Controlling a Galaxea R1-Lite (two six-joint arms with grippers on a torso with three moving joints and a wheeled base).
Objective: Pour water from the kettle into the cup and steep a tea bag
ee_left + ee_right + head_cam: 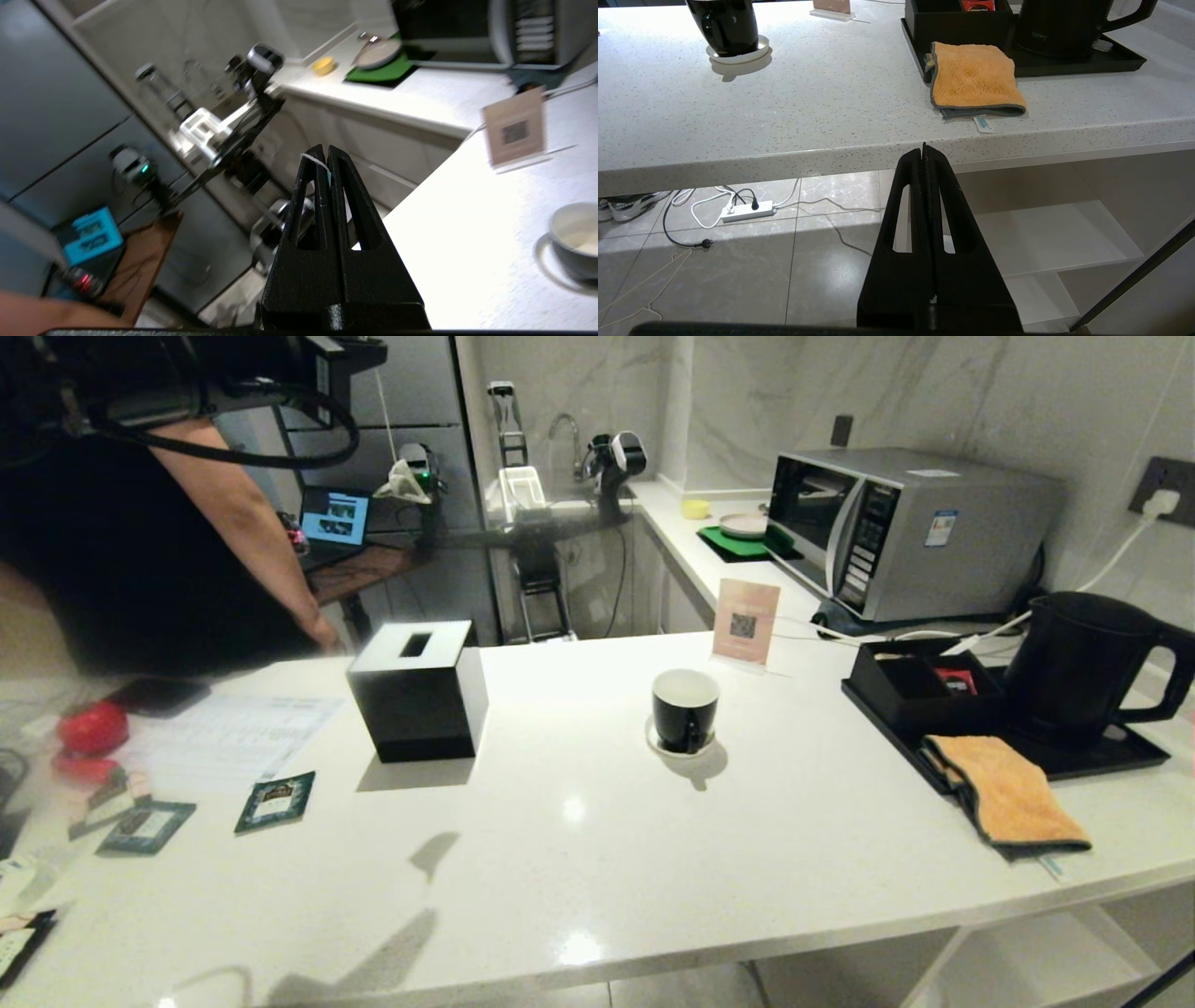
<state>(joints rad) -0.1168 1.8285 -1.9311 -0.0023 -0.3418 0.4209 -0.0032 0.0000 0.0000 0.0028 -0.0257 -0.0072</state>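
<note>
White speckled countertop (607,859) in a marble-walled kitchenette, with only the left arm visible from the head camera.

Near the counter's middle, the cup (684,709) stands upright on its white saucer (680,745), with a QR-code card (745,622) behind it. At the right end, the kettle (1083,663) sits on a black tray (1102,761), next to a black compartment box (920,686); an orange cloth (1008,793) drapes over the tray's front edge. A black tissue box (417,691) and green sachets (275,800) lie to the left, and a microwave (896,532) stands behind. The left gripper (322,151) is raised beside the counter, its fingers pressed together on a thin white string (314,158); the tea bag hangs from it. The right gripper (924,151) hangs below the counter's front edge, fingers closed on nothing.
</note>
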